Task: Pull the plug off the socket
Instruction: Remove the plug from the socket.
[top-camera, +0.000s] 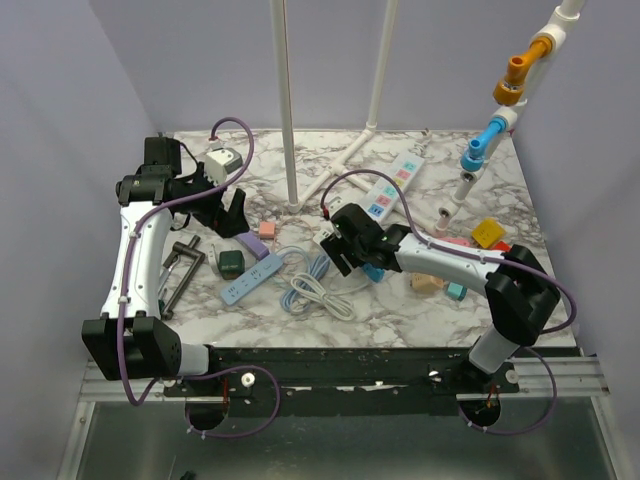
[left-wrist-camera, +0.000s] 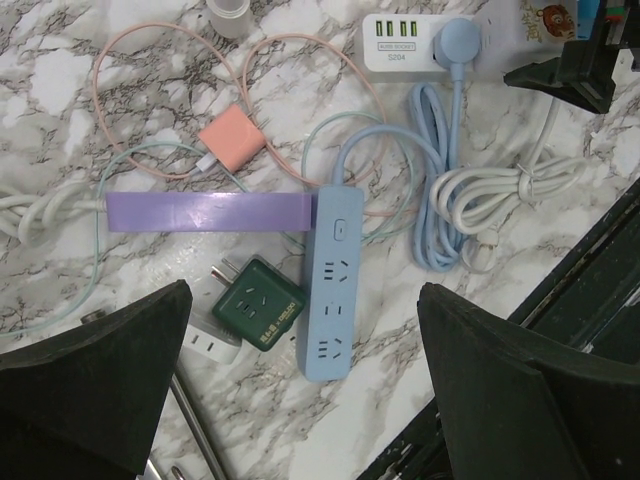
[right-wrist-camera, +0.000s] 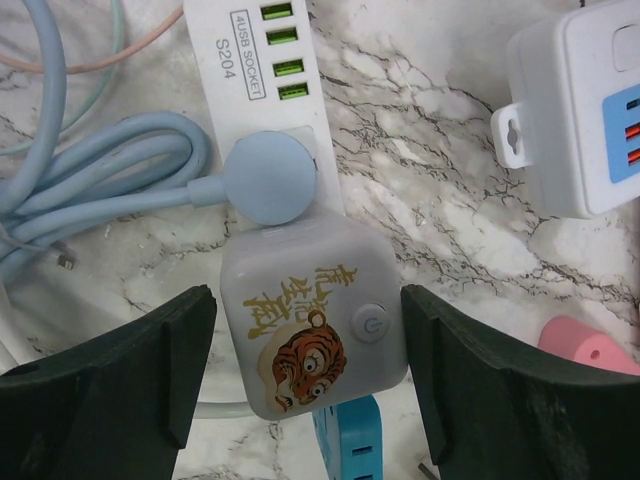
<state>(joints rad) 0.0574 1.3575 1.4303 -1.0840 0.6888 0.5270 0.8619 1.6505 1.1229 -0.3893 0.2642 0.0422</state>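
Observation:
A round light-blue plug (right-wrist-camera: 268, 180) sits pushed into a white USB socket strip (right-wrist-camera: 262, 60); its blue cable (right-wrist-camera: 110, 165) loops off to the left. Right against the plug, at the strip's end, is a grey-white cube with a tiger picture (right-wrist-camera: 310, 330). My right gripper (right-wrist-camera: 308, 305) straddles that cube, open, with its fingers (right-wrist-camera: 150, 370) close to both sides and a thin gap showing. In the top view my right gripper (top-camera: 340, 245) covers the plug. The left gripper (left-wrist-camera: 305, 300) hangs wide open above a light-blue power strip (left-wrist-camera: 335, 250), and the plug (left-wrist-camera: 458, 45) appears at the upper right.
A green adapter (left-wrist-camera: 258, 303), a purple strip (left-wrist-camera: 210, 212), a pink charger (left-wrist-camera: 232, 140) and a coiled white cable (left-wrist-camera: 510, 190) lie around. Another white strip with coloured sockets (right-wrist-camera: 590, 110) is to the right. White pipe posts (top-camera: 288, 100) rise at the back.

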